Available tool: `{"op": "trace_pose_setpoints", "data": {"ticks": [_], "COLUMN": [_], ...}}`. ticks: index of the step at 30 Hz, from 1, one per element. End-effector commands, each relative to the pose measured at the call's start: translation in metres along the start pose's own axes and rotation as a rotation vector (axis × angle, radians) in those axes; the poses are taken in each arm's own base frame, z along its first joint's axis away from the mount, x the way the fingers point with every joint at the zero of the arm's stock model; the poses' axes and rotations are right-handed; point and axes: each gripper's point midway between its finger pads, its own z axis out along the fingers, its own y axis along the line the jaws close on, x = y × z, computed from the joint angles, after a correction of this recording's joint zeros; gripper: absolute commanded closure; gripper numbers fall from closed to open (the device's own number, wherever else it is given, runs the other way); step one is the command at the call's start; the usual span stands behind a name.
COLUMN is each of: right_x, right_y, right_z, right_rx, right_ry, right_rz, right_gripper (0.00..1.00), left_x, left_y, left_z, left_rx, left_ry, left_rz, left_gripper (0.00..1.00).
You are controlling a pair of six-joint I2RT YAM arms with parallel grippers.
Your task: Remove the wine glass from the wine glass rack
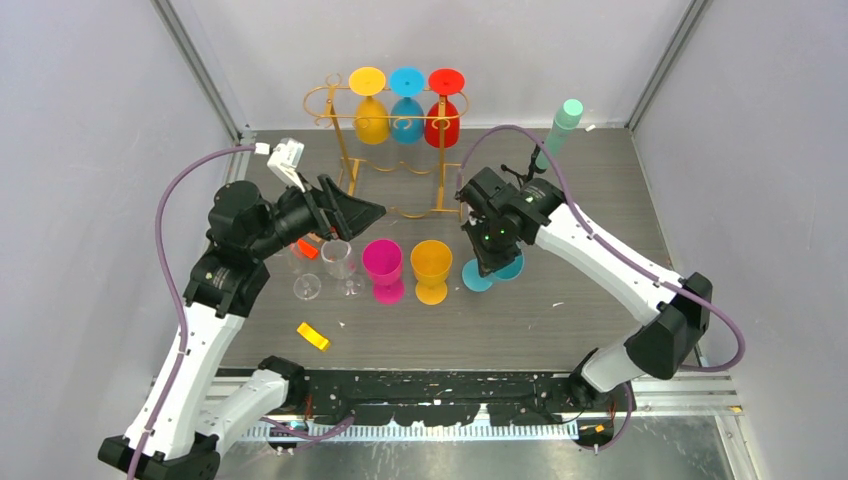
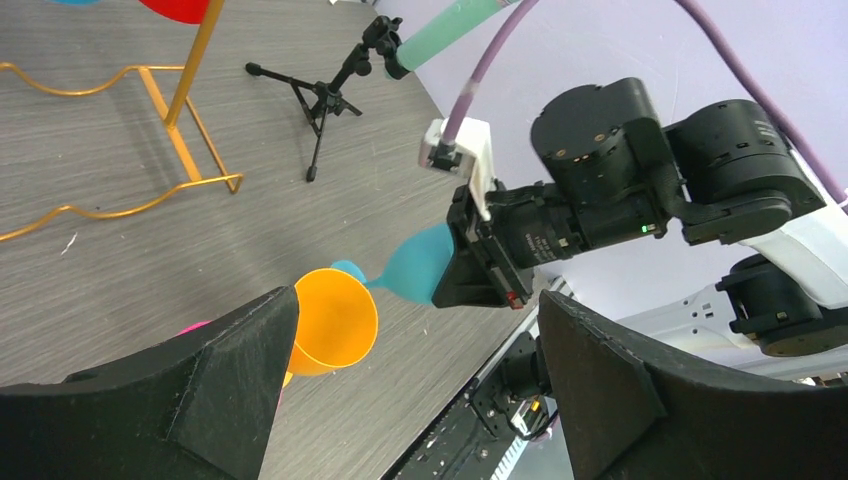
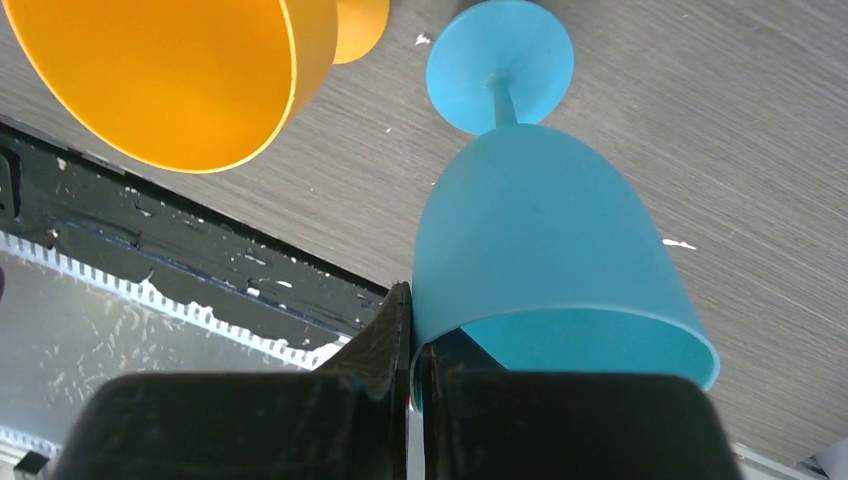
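The gold wire wine glass rack (image 1: 344, 150) stands at the back centre, and its upright and base also show in the left wrist view (image 2: 185, 120). A yellow glass (image 1: 371, 120), a blue glass (image 1: 406, 120) and a red glass (image 1: 441, 122) hang upside down from its top rail. My right gripper (image 1: 490, 250) (image 3: 415, 330) is shut on the rim of a teal wine glass (image 3: 545, 230) (image 2: 415, 262), one finger inside and one outside. The glass is tilted, with its foot (image 1: 480, 277) at the table in front of the rack. My left gripper (image 1: 365, 212) (image 2: 418, 320) is open and empty high above the table, in front of the rack's left side.
A pink glass (image 1: 383, 262), an orange glass (image 1: 431, 262) and two clear glasses (image 1: 338, 260) (image 1: 306, 285) stand in a row left of the teal one. An orange block (image 1: 313, 336) lies near the front. A black tripod with a green cylinder (image 1: 555, 130) stands back right. Grey walls enclose the table.
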Motion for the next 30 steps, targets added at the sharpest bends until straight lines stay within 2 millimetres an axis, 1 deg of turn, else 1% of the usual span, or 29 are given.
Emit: {"op": "trace_pose_setpoints", "data": {"ticks": [1,4,9,11,12,14,16,21,25,30], "right_x": [0.008,0.008,0.008,0.008,0.005,0.001,-0.002,-0.01,-0.012,-0.018], "right_y": [0.009,0.009,0.007,0.006,0.003,-0.001,-0.001,0.003,0.003,0.005], "right_z": [0.005,0.012,0.019,0.02,0.021,0.022,0.023,0.024,0.024,0.022], "right_rx": [-0.035,-0.024,-0.011,-0.001,0.022,0.05,0.052,0.032,0.037,0.025], "right_ry": [0.062,0.084,0.104,0.107,0.099,0.084,0.07,0.043,0.037,0.007], "right_rz": [-0.054,-0.061,-0.066,-0.067,-0.066,-0.061,-0.061,-0.065,-0.069,-0.065], "right_gripper": [1.0,0.99,0.94,0.91,0.87,0.82,0.79,0.77,0.73,0.74], "left_x": [-0.007,-0.007,-0.006,-0.005,-0.005,-0.005,-0.005,-0.006,-0.005,-0.004], "left_y": [-0.008,-0.008,-0.006,-0.005,-0.004,-0.004,-0.003,-0.002,0.0,0.001], "left_z": [-0.005,-0.006,-0.005,-0.005,-0.005,-0.004,-0.003,-0.002,-0.001,0.0], "left_rx": [0.021,0.021,0.012,0.01,0.008,0.005,0.002,-0.006,-0.011,-0.016], "left_ry": [-0.029,-0.028,-0.025,-0.022,-0.021,-0.02,-0.017,-0.015,-0.01,-0.006], "left_rz": [0.045,0.045,0.045,0.046,0.045,0.046,0.044,0.039,0.031,0.024], "left_gripper": [0.08,0.08,0.07,0.07,0.07,0.07,0.07,0.07,0.07,0.06]}}
